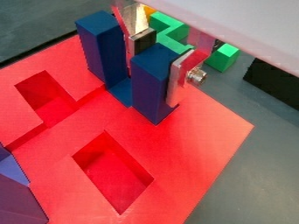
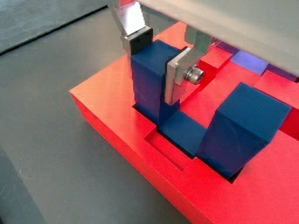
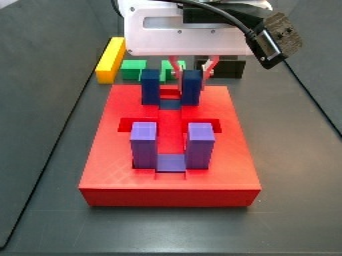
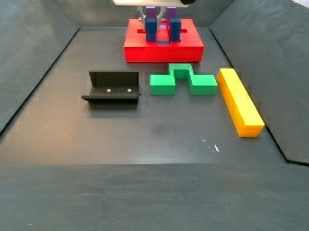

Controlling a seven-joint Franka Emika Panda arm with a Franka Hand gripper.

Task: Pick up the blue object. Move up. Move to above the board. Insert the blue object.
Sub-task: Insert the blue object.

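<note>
The blue object [image 1: 152,86] is a U-shaped block with two upright prongs. It stands with its base down in a recess at one end of the red board [image 1: 205,140]. My gripper [image 1: 162,63] straddles one prong, with a silver finger flat on each side of it, and is shut on it. The other prong [image 1: 100,48] stands free. The same grip shows in the other wrist view, with the gripper [image 2: 156,61] on the blue object [image 2: 152,83] near the board's edge [image 2: 111,101]. In one side view the blue object [image 3: 191,88] [image 4: 161,29] sits at the board's [image 3: 167,178] [image 4: 163,52] far end, in the other at its near end.
A purple U-shaped block [image 3: 167,148] sits in the board's other end. Two empty recesses [image 1: 111,171] [image 1: 45,92] lie beside the blue object. On the floor are a green notched block [image 4: 182,81], a yellow bar [image 4: 239,101] and the dark fixture [image 4: 111,87].
</note>
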